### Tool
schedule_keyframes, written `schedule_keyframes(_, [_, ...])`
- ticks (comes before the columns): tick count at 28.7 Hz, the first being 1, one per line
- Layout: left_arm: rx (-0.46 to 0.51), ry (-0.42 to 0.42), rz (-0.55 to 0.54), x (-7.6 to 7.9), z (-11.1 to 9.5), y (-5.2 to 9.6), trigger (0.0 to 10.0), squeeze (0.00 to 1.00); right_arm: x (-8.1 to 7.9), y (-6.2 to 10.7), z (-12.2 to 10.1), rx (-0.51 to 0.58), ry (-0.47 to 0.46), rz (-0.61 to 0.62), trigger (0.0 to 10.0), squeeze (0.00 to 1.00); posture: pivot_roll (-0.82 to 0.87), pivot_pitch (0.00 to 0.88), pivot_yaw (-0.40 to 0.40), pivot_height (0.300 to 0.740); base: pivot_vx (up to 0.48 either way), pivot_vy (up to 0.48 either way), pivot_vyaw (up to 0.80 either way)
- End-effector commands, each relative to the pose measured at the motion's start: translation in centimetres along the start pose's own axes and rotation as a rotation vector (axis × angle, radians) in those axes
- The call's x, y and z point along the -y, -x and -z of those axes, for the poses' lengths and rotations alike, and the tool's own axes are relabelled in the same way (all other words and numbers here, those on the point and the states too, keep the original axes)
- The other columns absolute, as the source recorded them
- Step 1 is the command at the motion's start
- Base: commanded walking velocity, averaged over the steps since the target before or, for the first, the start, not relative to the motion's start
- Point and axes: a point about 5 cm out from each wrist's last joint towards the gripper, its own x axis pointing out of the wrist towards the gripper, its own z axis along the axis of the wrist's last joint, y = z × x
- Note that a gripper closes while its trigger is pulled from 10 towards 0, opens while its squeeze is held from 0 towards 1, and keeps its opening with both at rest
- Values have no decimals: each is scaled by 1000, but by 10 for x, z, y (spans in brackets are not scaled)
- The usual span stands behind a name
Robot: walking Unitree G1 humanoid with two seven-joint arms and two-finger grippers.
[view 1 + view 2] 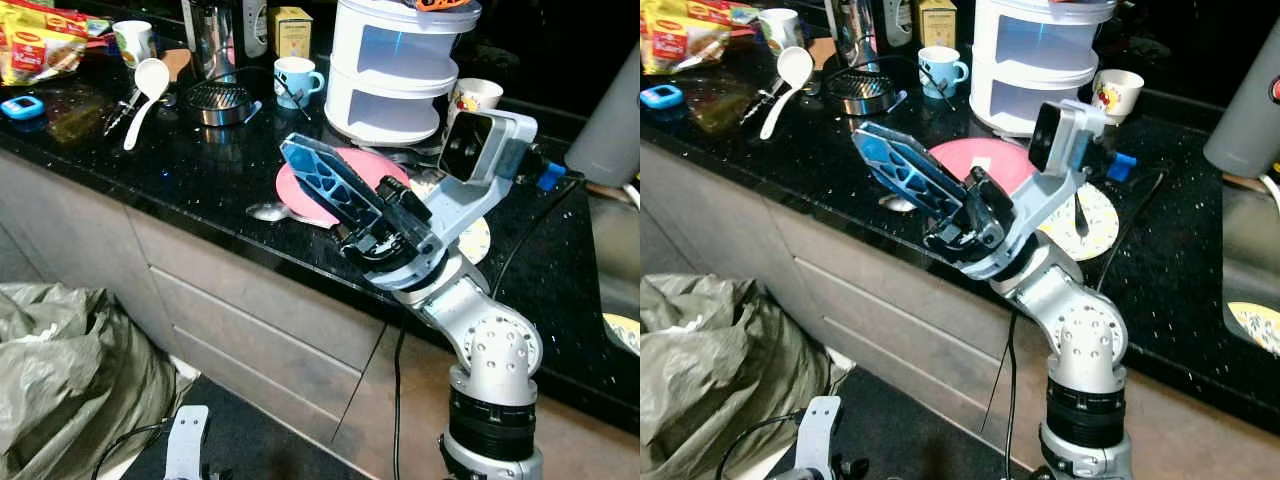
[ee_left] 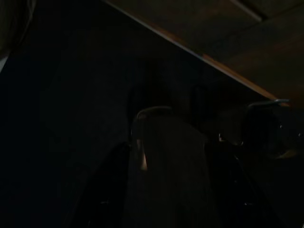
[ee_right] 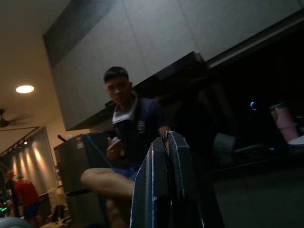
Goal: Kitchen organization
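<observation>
My right arm is raised in front of the black counter [image 1: 180, 165]. Its gripper [image 1: 292, 150] points up and to the left over the counter's front edge. In the right wrist view the two dark fingers [image 3: 156, 180] lie pressed together with nothing between them. Just behind the gripper a pink plate [image 1: 355, 165] lies flat on the counter. A metal spoon [image 1: 270, 211] rests at the plate's near left. A patterned plate [image 1: 1092, 222] lies partly under the arm's wrist. The left arm [image 1: 186, 440] hangs low near the floor, and its wrist view is nearly black.
A white tiered container [image 1: 395, 70], a blue mug [image 1: 296, 80], a printed mug [image 1: 472, 98], a steel strainer bowl [image 1: 218, 100], a white ladle [image 1: 148, 85] and snack packets [image 1: 35, 40] stand further back. A sink [image 1: 615, 260] is at right. A grey bag [image 1: 60, 380] lies on the floor. A seated person [image 3: 128, 137] appears in the right wrist view.
</observation>
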Motion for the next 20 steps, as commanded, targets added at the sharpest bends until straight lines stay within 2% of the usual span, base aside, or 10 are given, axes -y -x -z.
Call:
schedule_keyframes(1, [-25,-3,1,0,5,0,10000,0,-4,0,0,-5,6,-8,10000,0,-5,31,-34,740,-337,0,0])
schedule_keyframes(6, [-19,-3,-9,-1,4,0,10000,0,-1,-1,9,-64,38,26,10000,0,-6,33,-31,740,-108,0,0])
schedule_keyframes(20, [-12,-9,-8,0,2,0,10000,0,-3,-1,14,-80,41,15,10000,0,-9,37,-31,740,0,0,0])
